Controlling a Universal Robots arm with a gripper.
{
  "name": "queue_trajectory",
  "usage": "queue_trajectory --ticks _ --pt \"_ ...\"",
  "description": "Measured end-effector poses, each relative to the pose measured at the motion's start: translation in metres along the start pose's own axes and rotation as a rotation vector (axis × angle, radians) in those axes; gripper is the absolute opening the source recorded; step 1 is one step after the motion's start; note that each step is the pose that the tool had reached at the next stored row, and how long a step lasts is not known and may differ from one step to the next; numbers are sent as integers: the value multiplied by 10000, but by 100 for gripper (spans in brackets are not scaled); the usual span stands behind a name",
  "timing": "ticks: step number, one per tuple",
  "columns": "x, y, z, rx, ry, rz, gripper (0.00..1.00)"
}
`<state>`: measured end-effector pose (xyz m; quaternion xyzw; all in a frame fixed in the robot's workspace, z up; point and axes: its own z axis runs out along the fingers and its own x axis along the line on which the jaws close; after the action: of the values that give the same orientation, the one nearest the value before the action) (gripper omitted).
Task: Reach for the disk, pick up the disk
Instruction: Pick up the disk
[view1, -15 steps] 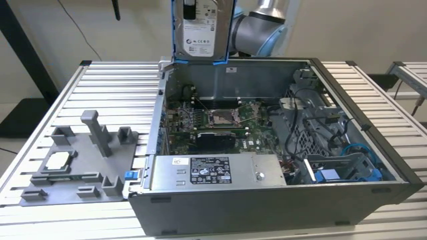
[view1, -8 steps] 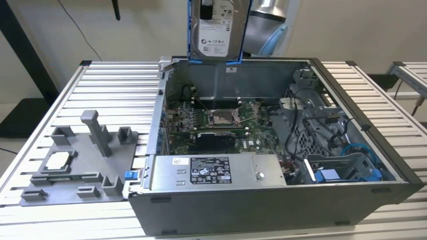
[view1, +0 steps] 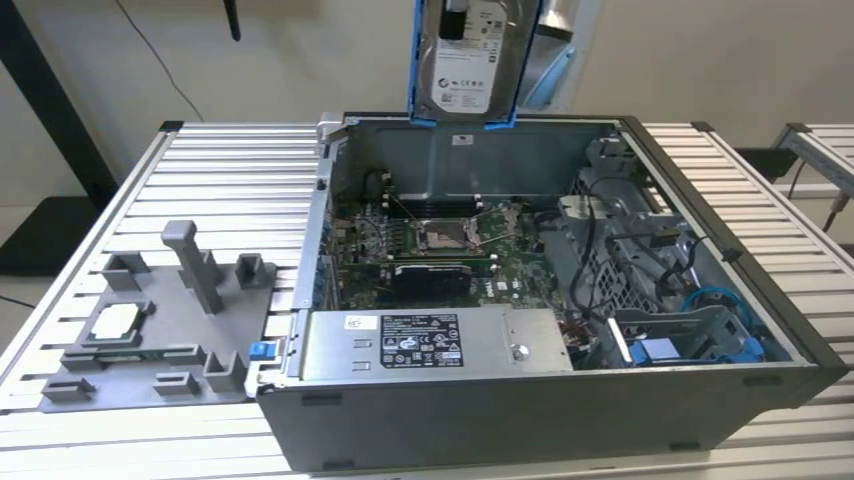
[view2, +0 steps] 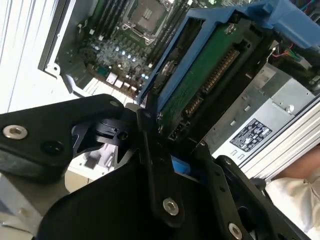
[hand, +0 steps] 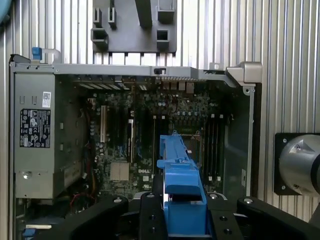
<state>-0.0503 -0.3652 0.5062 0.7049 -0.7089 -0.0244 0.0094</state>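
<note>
We see the disk (view1: 463, 62) held upright well above the open computer case (view1: 534, 400), our claw (hand: 182, 214) clenched on its blue carrier in the first wrist view, motherboard (view1: 441, 240) exposed below, grey fixture (view1: 147, 340) beside the case on the slatted worktop (view1: 227, 170)

The blue-framed, white-labelled silver disk (view1: 470, 62) is hanging upright at twelve o'clock in the exterior view.

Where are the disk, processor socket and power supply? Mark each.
disk (view1: 463, 78), exterior view, its white label.
processor socket (view1: 441, 236), exterior view, its middle.
power supply (view1: 430, 342), exterior view, its label sticker.
</note>
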Motion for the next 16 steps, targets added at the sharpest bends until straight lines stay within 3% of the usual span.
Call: queue_trajectory --ticks 16 --pt "-4 -684 -33 -134 1 3 0"
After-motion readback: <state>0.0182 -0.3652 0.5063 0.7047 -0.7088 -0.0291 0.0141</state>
